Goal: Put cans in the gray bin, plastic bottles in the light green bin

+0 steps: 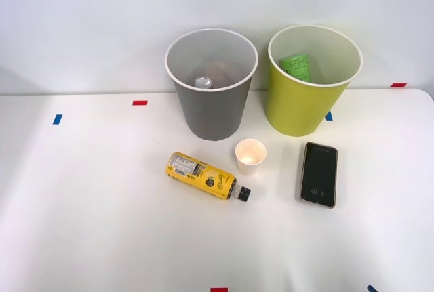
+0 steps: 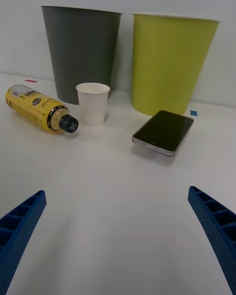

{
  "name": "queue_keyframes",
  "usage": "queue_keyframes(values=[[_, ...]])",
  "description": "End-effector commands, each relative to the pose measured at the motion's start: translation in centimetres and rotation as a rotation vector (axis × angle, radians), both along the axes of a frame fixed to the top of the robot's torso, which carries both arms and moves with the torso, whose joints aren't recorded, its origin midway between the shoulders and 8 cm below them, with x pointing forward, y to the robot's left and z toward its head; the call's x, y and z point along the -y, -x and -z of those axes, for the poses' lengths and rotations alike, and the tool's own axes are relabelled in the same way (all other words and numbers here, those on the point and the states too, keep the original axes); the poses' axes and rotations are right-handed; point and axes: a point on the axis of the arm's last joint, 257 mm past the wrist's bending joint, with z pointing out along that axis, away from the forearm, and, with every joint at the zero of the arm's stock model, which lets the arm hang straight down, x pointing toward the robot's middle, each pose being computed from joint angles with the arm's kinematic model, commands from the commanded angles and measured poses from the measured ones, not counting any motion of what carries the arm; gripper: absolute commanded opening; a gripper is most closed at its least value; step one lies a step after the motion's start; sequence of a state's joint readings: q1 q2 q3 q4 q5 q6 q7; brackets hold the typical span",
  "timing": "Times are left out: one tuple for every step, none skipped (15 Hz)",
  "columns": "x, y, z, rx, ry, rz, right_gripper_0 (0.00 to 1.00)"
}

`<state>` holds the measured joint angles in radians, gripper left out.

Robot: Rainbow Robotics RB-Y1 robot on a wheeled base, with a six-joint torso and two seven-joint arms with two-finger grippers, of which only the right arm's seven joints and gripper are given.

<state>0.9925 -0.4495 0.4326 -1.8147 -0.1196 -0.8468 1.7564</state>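
The gray bin (image 1: pixel 211 112) stands at the back of the table, and a can (image 1: pixel 203 82) rests inside it with its silver end showing. Beside it stands the light green bin (image 1: pixel 298 106), holding a green-labelled item (image 1: pixel 296 67). A yellow-labelled plastic bottle (image 1: pixel 202 175) with a black cap lies on its side in front of the gray bin, cap pointing toward the robot's right. In the right wrist view the bottle (image 2: pixel 37 107), gray bin (image 2: pixel 81 54) and green bin (image 2: pixel 169 61) lie ahead of my right gripper (image 2: pixel 116 192). It is open, holds nothing, and hangs low over bare table.
A white paper cup (image 1: pixel 250 156) stands upright just right of the bottle's cap. A dark phone (image 1: pixel 319 173) lies flat in front of the green bin. Small red and blue tape marks dot the white table (image 1: pixel 102 224). A wall rises close behind the bins.
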Motion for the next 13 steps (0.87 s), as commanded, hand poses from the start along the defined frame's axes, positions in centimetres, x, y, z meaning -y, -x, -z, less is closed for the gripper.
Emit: queue_keyframes(values=[[0.00,0.00,0.00,0.000,0.000,0.000,1.00],[0.00,0.00,0.00,0.000,0.000,0.000,1.00],[0.00,0.00,0.00,0.000,0.000,0.000,1.00],[0.00,0.00,0.00,0.000,0.000,0.000,1.00],[0.00,0.00,0.00,0.000,0.000,0.000,1.00],[0.00,0.00,0.00,0.000,0.000,0.000,1.00],[0.00,0.00,0.00,0.000,0.000,0.000,1.00],[0.00,0.00,0.00,0.000,0.000,0.000,1.00],[0.00,0.00,0.00,0.000,0.000,0.000,1.00],[0.00,0.00,0.00,0.000,0.000,0.000,1.00],[0.00,0.00,0.00,0.000,0.000,0.000,1.00],[0.00,0.00,0.00,0.000,0.000,0.000,1.00],[0.00,0.00,0.00,0.000,0.000,0.000,1.00]])
